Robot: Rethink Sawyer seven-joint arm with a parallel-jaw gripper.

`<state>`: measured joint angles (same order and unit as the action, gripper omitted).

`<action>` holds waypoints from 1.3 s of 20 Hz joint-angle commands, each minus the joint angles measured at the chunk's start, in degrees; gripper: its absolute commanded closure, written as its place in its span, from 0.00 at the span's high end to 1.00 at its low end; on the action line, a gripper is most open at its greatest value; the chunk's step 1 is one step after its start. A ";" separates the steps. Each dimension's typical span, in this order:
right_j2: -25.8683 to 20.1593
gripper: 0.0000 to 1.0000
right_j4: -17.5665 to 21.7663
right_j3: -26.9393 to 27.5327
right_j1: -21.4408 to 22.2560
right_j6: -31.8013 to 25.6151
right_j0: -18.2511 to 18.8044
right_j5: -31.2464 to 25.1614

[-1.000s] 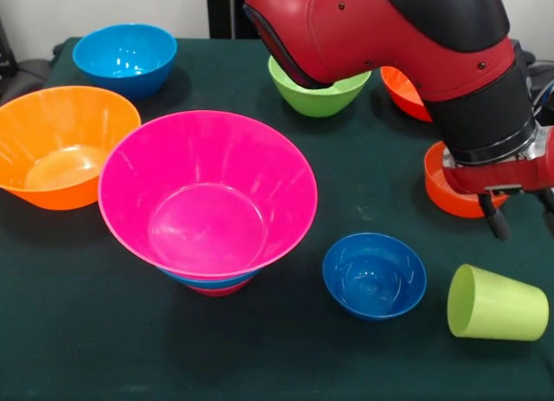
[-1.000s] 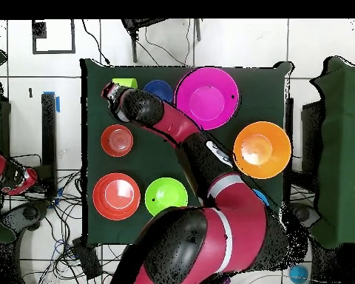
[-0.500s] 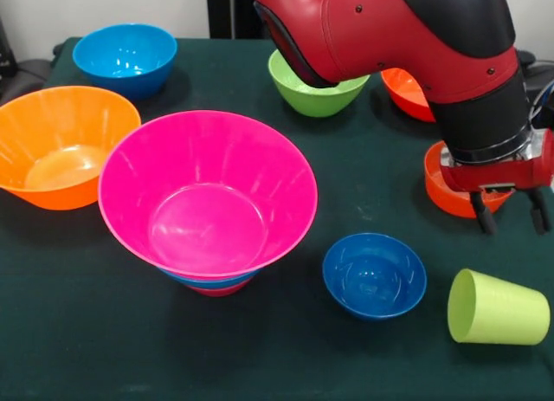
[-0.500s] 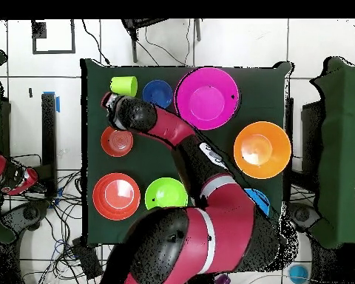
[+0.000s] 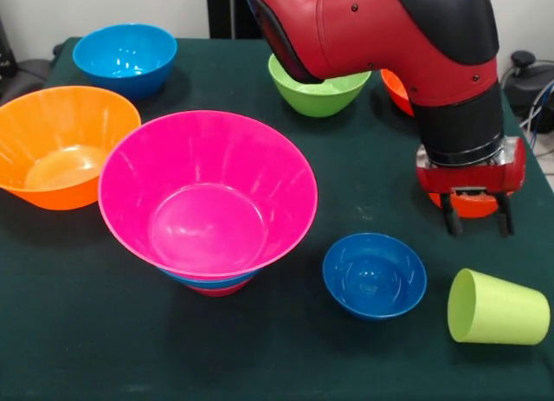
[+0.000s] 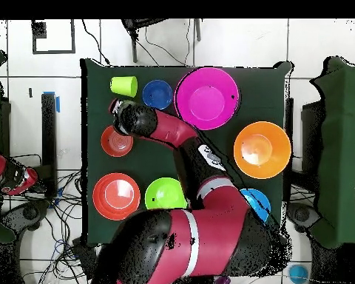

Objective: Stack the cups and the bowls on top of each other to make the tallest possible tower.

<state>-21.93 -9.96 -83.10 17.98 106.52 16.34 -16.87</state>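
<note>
Lime cup [image 5: 498, 307]: nearest of all, lower right of the front view, lying on its side on the table [image 5: 86, 349], mouth toward frame left. Not in the tower yet.
Small blue bowl [image 5: 374, 274]: just left of the cup, upright, loose on the cloth, also unstacked.
Tower [image 5: 208, 206]: centre-left, and low. The big pink bowl [image 5: 208, 189] sits on a blue bowl whose rim peeks out beneath, with a sliver of red under that. By my reckoning that's three pieces placed, most of the job ahead.
My claw [image 5: 475, 221]: right side of the frame, spread wide and carrying nothing, two dark fingers [image 5: 450, 221] pointing down, hovering above the red-orange bowl [image 5: 472, 203] behind it and well short of the cup.
Orange bowl [image 5: 59, 143]: left edge, big, upright, free.
Green bowl [image 5: 318, 91]: upper centre, partly behind my arm.
Another red-orange bowl [image 5: 396, 87]: upper right, mostly hidden by my arm; the overhead view shows it as a larger one.
Far blue bowl [image 5: 125, 56]: upper left corner of the table.
In the way: nothing sits between my claw and the cup, but the cup lies tipped over, so I judge it needs righting or a sideways grip.
</note>
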 commanded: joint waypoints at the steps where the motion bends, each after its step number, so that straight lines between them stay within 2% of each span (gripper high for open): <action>1: 2.69 1.00 2.66 5.54 -0.59 3.71 -0.30 1.75; 4: 0.65 1.00 2.19 6.89 -1.19 3.53 0.58 3.17; 10: -0.40 1.00 2.08 9.99 -2.13 3.20 1.32 3.88; 18: -2.74 1.00 2.73 10.86 -2.89 2.13 2.72 4.04; 22: -3.66 1.00 3.00 11.15 -4.81 0.55 3.35 1.70; 26: -6.57 1.00 3.56 10.84 -7.37 -1.74 5.00 0.30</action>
<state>-23.59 -9.75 -73.72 16.03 106.52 19.78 -15.59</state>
